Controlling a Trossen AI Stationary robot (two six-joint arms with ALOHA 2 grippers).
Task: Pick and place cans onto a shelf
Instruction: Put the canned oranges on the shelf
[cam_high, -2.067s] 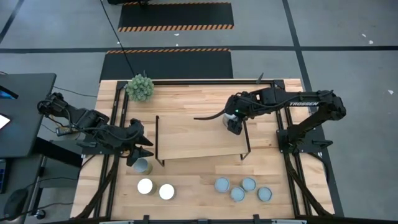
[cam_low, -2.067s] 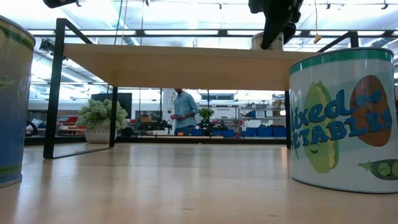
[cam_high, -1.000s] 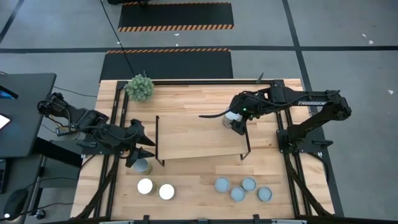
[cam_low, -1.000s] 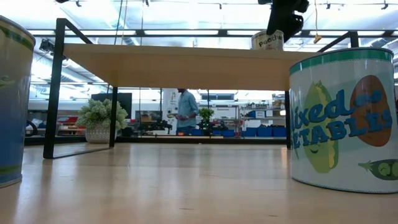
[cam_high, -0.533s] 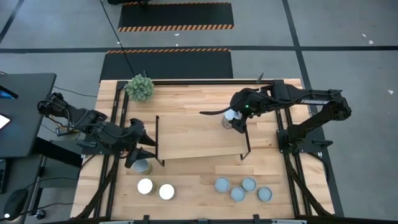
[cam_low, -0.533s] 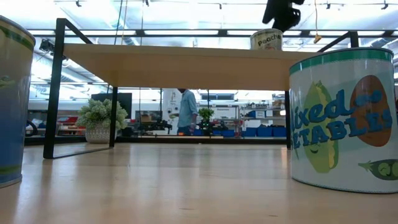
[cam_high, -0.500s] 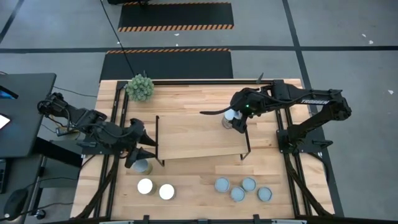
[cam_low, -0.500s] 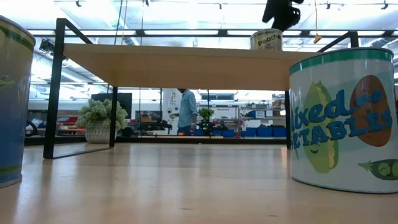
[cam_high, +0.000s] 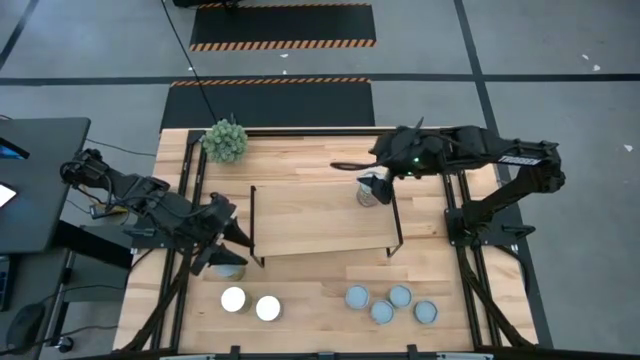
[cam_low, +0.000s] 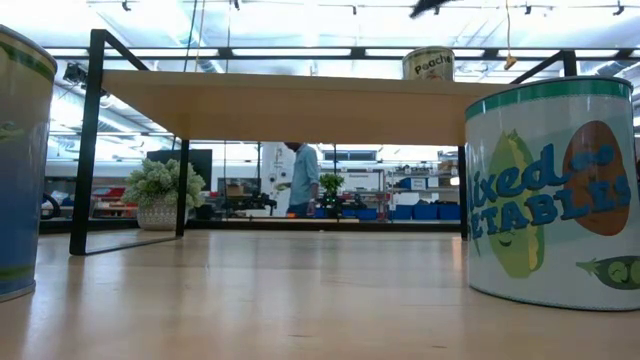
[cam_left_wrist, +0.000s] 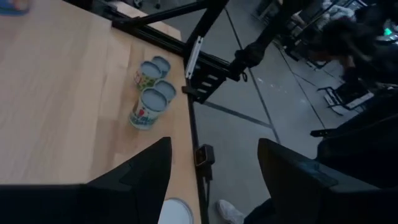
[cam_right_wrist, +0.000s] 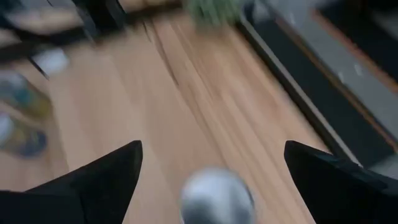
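Smooth metal cans (cam_high: 391, 303) look stiff, probably slippery; we'd grip the sides. One can (cam_high: 369, 189) stands on the shelf (cam_high: 315, 220); right gripper (cam_right_wrist: 211, 171) spread wide above, left gripper (cam_left_wrist: 214, 171) wide over another can (cam_high: 228, 269).

arms: dark, jointed; right arm (cam_high: 480, 150): white lettering; left arm (cam_high: 130, 195): exposed cables

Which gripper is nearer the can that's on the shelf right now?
Right. The right gripper is open just above the can on the shelf; the left gripper is past the shelf's opposite end.
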